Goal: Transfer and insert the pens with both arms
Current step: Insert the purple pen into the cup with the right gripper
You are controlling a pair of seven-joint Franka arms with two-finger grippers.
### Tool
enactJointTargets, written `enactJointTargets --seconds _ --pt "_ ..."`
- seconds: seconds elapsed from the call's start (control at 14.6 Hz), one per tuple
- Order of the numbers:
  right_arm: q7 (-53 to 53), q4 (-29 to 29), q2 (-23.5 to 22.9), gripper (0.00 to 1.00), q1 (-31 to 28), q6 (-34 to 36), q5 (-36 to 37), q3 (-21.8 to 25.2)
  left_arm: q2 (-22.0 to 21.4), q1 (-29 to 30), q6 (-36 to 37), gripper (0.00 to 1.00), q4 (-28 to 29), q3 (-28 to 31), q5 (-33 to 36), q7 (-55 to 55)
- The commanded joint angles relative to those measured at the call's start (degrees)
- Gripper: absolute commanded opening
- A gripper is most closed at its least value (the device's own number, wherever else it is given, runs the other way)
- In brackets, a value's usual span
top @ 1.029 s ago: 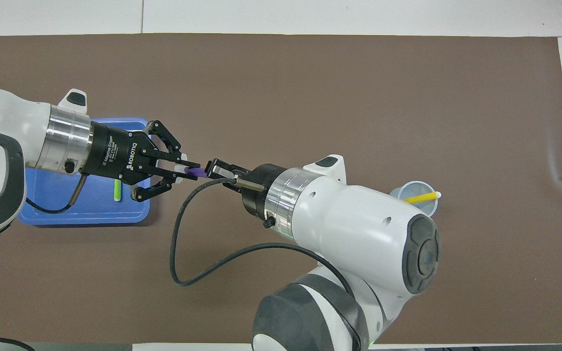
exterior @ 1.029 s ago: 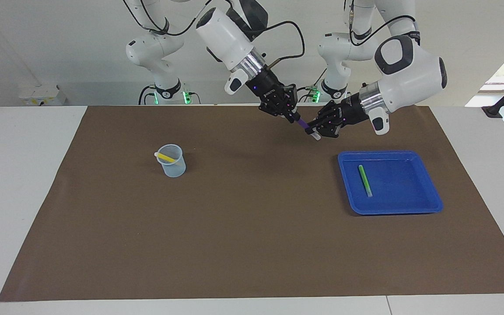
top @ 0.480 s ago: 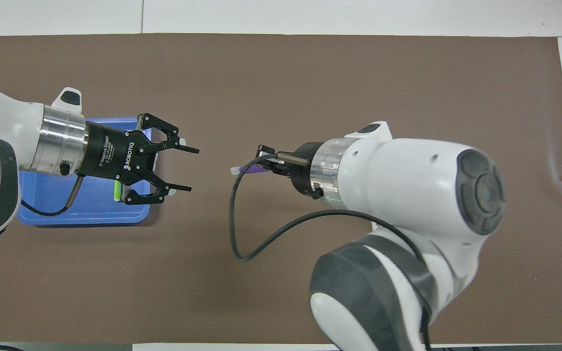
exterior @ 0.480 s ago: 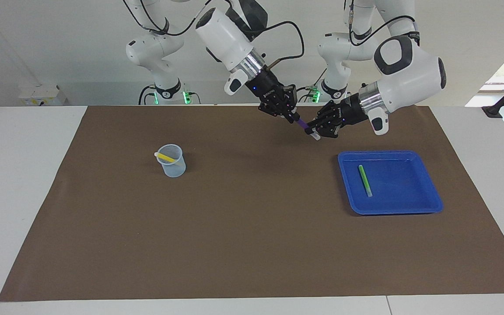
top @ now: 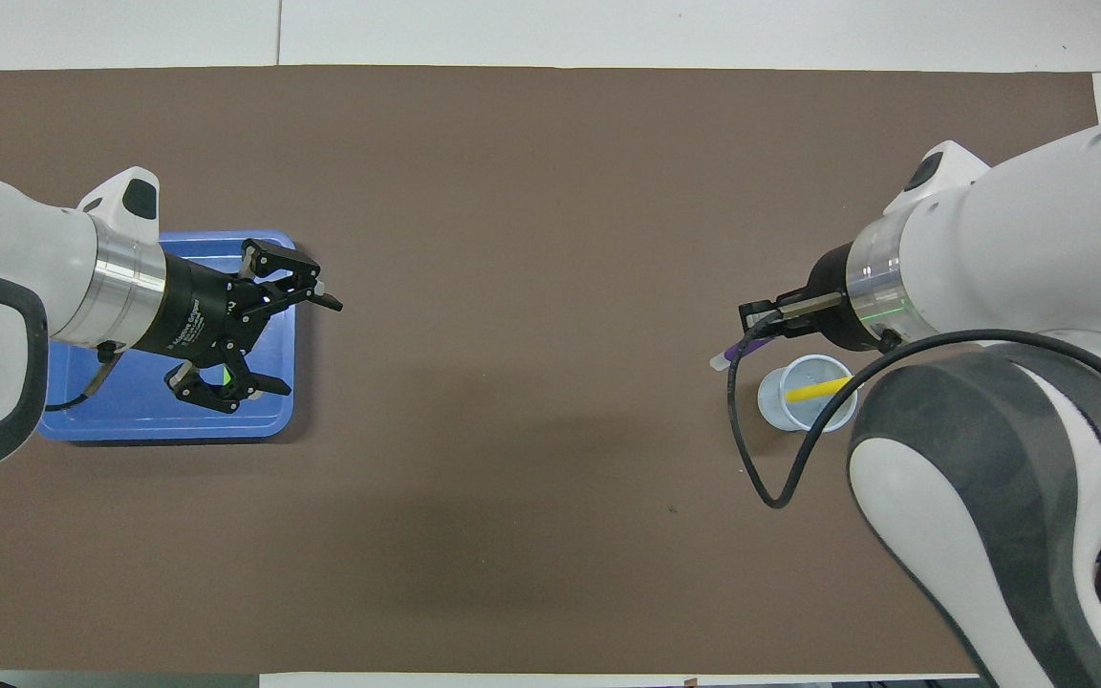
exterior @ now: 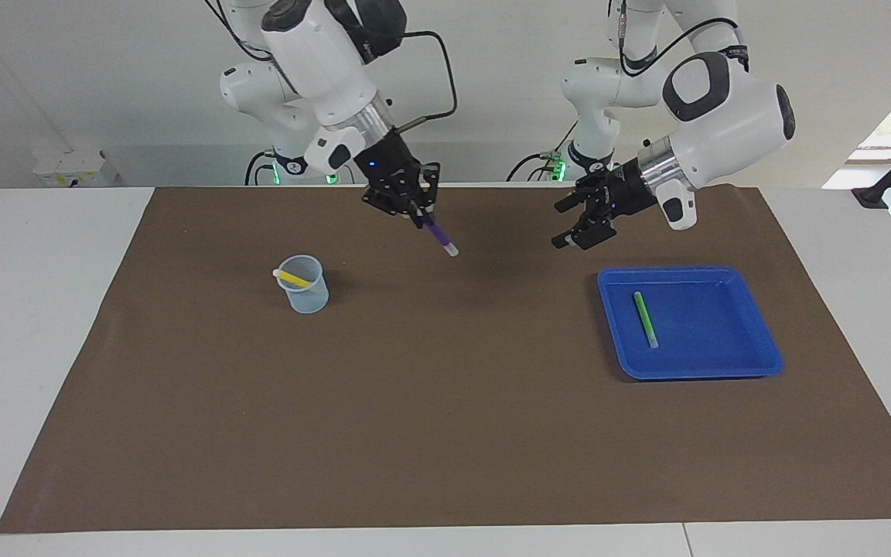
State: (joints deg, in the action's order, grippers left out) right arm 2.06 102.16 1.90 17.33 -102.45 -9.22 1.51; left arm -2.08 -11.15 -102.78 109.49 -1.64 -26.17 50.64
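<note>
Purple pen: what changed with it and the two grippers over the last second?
The left gripper let go of the purple pen, opened and drew back toward the blue tray. The right gripper, shut on the pen, carried it toward the cup. The yellow pen in the cup and the green pen in the tray stayed put.

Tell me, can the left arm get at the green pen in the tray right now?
Probably yes. The left gripper hangs open and empty above the mat beside the blue tray, and the green pen lies alone and uncovered in it. The right gripper is away, holding the purple pen.
</note>
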Motion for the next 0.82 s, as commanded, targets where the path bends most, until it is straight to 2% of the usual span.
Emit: enactJointTargets --seconds 0.0,0.21,0.41,0.75 --pt "-6.8 5.3 3.1 0.0 -2.7 0.6 4.3 -0.8 -0.5 0.5 -0.8 1.0 1.7 0.4 9.9 -14.5" --pt "-12.5 10.7 5.1 0.0 -4.8 -1.6 8.2 -0.8 2.0 3.3 -3.9 1.0 2.0 0.4 18.1 -32.2" --pt "-13.2 15.4 6.3 0.0 -5.5 -4.2 8.3 -0.8 3.3 6.9 -12.3 1.0 6.4 0.4 22.9 -46.5" --pt "-13.2 19.6 6.1 0.0 -5.5 -9.2 10.5 -0.9 8.4 7.3 -24.6 1.0 11.8 0.4 29.6 -49.9"
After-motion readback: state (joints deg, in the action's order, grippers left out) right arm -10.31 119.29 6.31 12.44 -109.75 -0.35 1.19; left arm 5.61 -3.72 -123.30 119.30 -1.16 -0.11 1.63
